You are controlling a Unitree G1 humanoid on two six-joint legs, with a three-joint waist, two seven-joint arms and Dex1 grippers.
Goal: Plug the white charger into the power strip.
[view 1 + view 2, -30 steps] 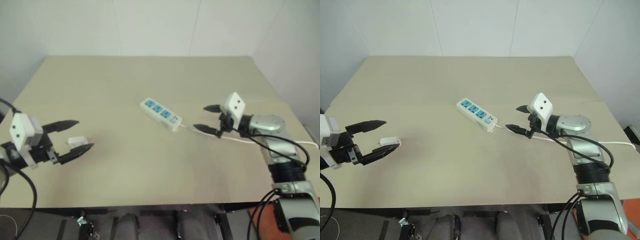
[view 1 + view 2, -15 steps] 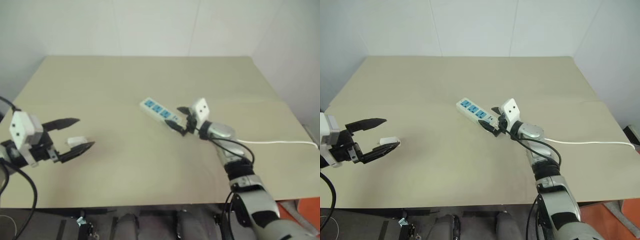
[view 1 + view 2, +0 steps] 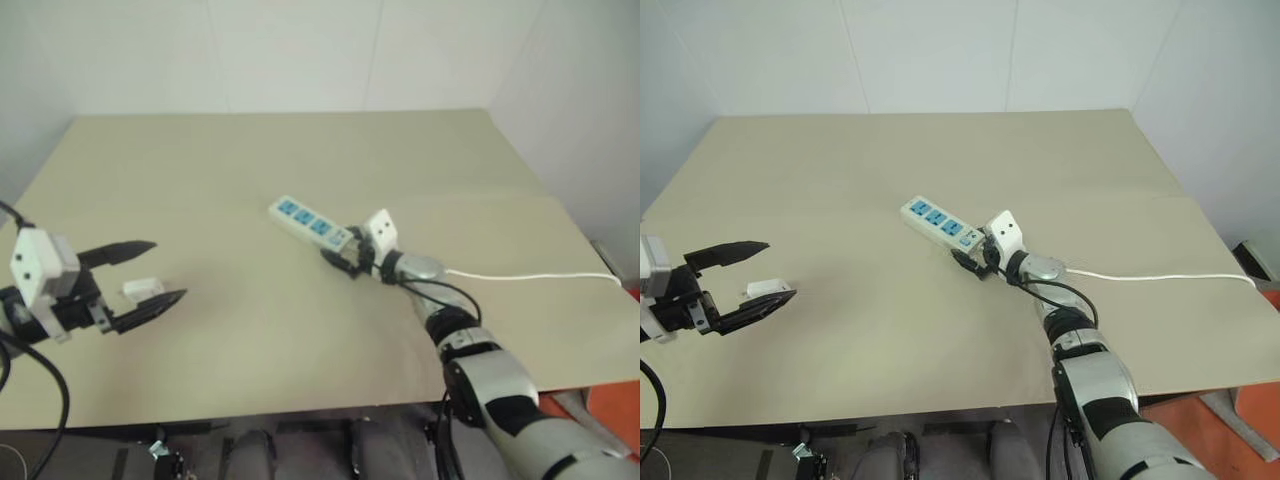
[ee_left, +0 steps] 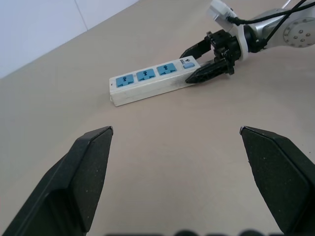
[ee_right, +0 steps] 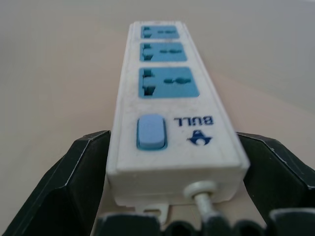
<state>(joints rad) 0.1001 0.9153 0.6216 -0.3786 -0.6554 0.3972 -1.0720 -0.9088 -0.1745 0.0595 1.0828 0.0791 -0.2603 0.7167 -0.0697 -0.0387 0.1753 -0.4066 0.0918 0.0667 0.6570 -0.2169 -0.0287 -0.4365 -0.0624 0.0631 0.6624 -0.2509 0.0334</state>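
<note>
Now right gripper [image 3: 973, 258] astride power strip [image 3: 940, 223] switch end (charger [image 3: 761, 288] apart).

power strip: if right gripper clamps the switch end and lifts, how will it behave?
The power strip is likely rigid: a straight hard bar. Held at one end, its far end may sag or twist. Its thin cord trails across the table and may drag.

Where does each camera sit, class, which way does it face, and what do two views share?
Head views: high, facing down over the table; both arms, left tool open by the white charger, right tool at the power strip.
Left wrist view: faces across the table between its own fingers.
Right wrist view: faces along the strip, its own fingers either side of the switch end.
Shared: both wrist views show the strip's blue sockets.
</note>
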